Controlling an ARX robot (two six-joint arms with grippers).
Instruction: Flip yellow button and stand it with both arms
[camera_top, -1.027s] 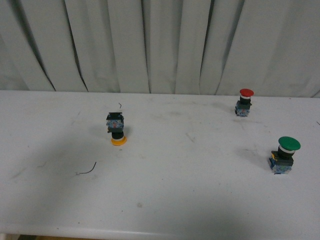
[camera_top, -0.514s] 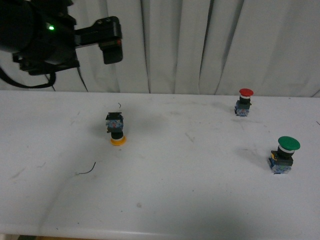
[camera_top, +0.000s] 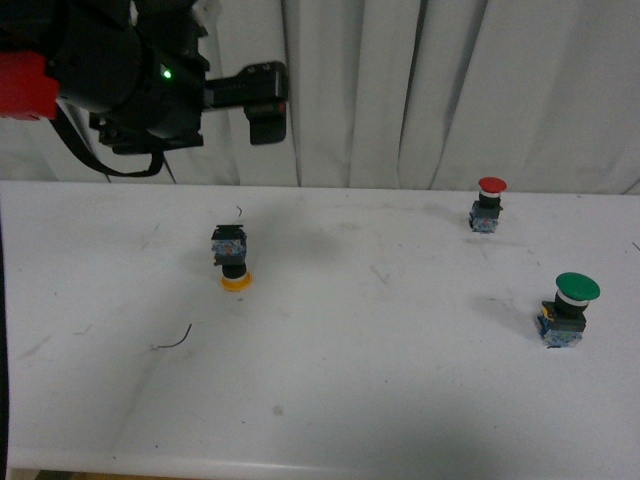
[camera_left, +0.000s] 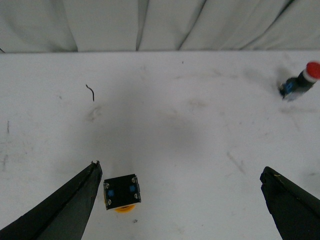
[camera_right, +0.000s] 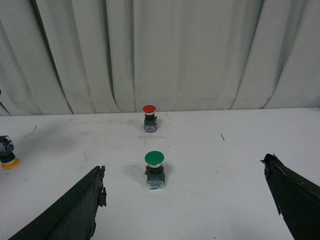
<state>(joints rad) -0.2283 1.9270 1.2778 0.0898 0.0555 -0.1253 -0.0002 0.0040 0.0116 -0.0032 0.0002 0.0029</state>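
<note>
The yellow button (camera_top: 232, 262) stands upside down on the white table (camera_top: 380, 400), left of centre, with its yellow cap on the surface and its black-and-blue base up. My left gripper (camera_top: 266, 108) hangs open high above and slightly behind it. In the left wrist view the yellow button (camera_left: 121, 192) sits just inside one finger (camera_left: 75, 205) of the left gripper (camera_left: 180, 169), untouched. The right gripper (camera_right: 182, 165) is open and empty, and the yellow button (camera_right: 7, 152) shows far off at that view's edge. The right arm is out of the front view.
A red-capped button (camera_top: 490, 205) stands upright at the back right. A larger green-capped button (camera_top: 570, 310) stands upright nearer on the right. A thin dark wire scrap (camera_top: 172, 340) lies front left. Grey curtains (camera_top: 400, 90) close off the back edge.
The left arm came into the front view from the upper left and moved rightward above the table. The buttons have not moved.
</note>
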